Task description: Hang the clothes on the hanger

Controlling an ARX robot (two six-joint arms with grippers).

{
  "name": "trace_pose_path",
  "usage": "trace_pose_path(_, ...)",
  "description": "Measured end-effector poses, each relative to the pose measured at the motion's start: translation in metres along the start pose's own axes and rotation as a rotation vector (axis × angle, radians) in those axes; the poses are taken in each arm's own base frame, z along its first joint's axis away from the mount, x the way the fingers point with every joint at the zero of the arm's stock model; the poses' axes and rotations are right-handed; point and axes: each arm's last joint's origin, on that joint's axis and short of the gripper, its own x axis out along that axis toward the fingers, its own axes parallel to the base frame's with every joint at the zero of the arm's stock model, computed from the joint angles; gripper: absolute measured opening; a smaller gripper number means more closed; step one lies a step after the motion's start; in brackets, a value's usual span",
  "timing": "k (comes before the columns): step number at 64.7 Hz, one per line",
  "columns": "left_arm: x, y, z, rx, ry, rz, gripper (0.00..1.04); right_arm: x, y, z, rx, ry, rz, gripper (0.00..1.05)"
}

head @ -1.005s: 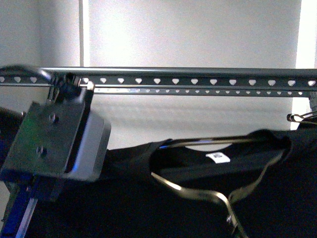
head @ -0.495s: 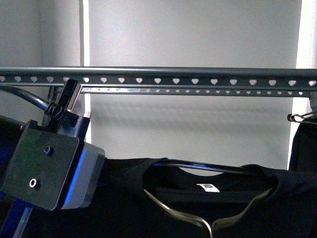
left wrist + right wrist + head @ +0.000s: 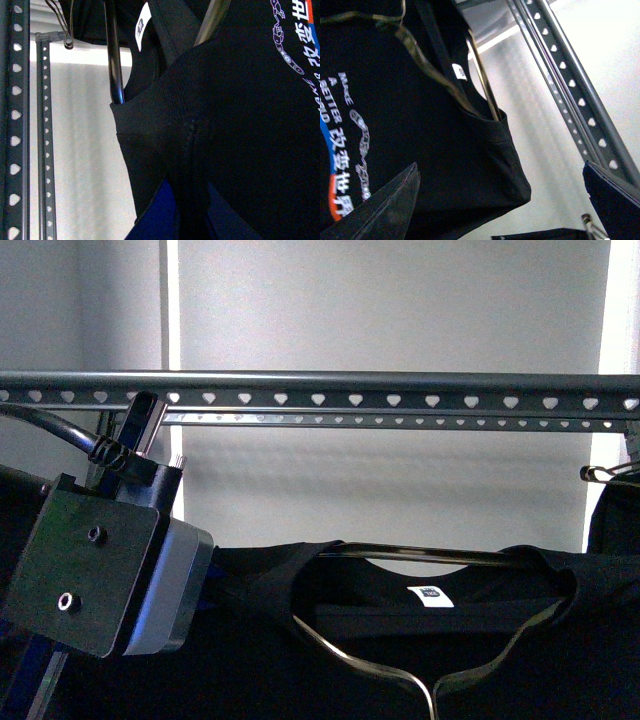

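Observation:
The clothes [image 3: 300, 640], a black T-shirt with a white neck label [image 3: 430, 595] and a shiny metal hanger wire [image 3: 350, 652] through the neck, hang below the hanger [image 3: 400, 400], a grey rail with heart-shaped holes. In the left wrist view my left gripper [image 3: 187, 190] is shut on the shirt's shoulder fabric [image 3: 225, 125] between blue fingers [image 3: 160, 212]. The rail [image 3: 15, 125] lies beside it. In the right wrist view my right gripper [image 3: 505, 200] is open, with the shirt's other shoulder [image 3: 485, 155] between the jaws, untouched. The rail [image 3: 570, 85] passes close by.
My left wrist block [image 3: 100, 575] fills the lower left of the front view, just under the rail. At the far right another hanger hook [image 3: 600, 476] carries a dark garment [image 3: 615, 525]. A pale wall lies behind.
My left wrist has come down from the rail over the last second and the shirt sank with it. In the last half second the shirt's neck rose slightly and shifted right.

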Motion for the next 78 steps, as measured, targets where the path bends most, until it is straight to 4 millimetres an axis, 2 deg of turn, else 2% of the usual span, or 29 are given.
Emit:
trace_pose_path(8, 0.0, 0.0, 0.0, 0.0, -0.001, 0.0, 0.04, 0.021, -0.004, -0.013, -0.122, 0.026, 0.05, 0.97)
trace_pose_path(20, 0.0, 0.0, 0.0, 0.0, -0.001, 0.0, 0.04, 0.046, -0.005, -0.028, -0.198, 0.038, 0.113, 0.97)
trace_pose_path(32, 0.0, 0.0, 0.0, 0.001, 0.0, 0.0, 0.04, 0.077, -0.008, -0.045, -0.178, 0.067, 0.138, 0.97)
trace_pose_path(43, 0.0, 0.0, 0.0, 0.002, 0.0, 0.0, 0.04, 0.095, -0.016, -0.048, -0.12, 0.089, 0.133, 0.97)
trace_pose_path(47, 0.0, 0.0, 0.0, 0.002, 0.0, 0.0, 0.04, 0.101, -0.02, -0.049, -0.107, 0.094, 0.118, 0.85)
trace_pose_path(60, 0.0, 0.0, 0.0, 0.002, 0.0, 0.0, 0.04, 0.11, -0.025, -0.053, -0.097, 0.117, 0.115, 0.56)
trace_pose_path(66, 0.0, 0.0, 0.0, 0.002, 0.001, 0.0, 0.04, 0.113, -0.026, -0.056, -0.089, 0.121, 0.119, 0.39)
trace_pose_path(78, 0.0, 0.0, 0.0, -0.002, -0.002, 0.0, 0.04, 0.116, -0.029, -0.059, -0.082, 0.129, 0.114, 0.14)
